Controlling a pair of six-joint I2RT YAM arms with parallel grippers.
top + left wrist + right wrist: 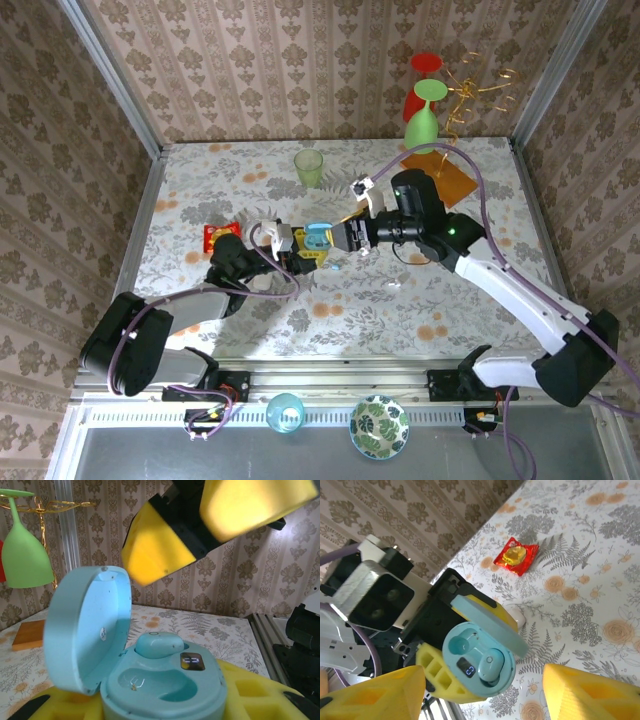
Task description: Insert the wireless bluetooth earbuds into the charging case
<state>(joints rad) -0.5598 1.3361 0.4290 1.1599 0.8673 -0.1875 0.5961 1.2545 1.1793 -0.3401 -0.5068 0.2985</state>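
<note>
**One earbud seated, right jaws spread**

Top external: the left gripper pinched the pale-blue charging case at mid-table, and the right gripper hung just beside it.

Left wrist: one earbud sat in its well, and the lid stood open.

Right wrist: the right gripper's yellow fingers were spread wide and empty above the case.
</note>
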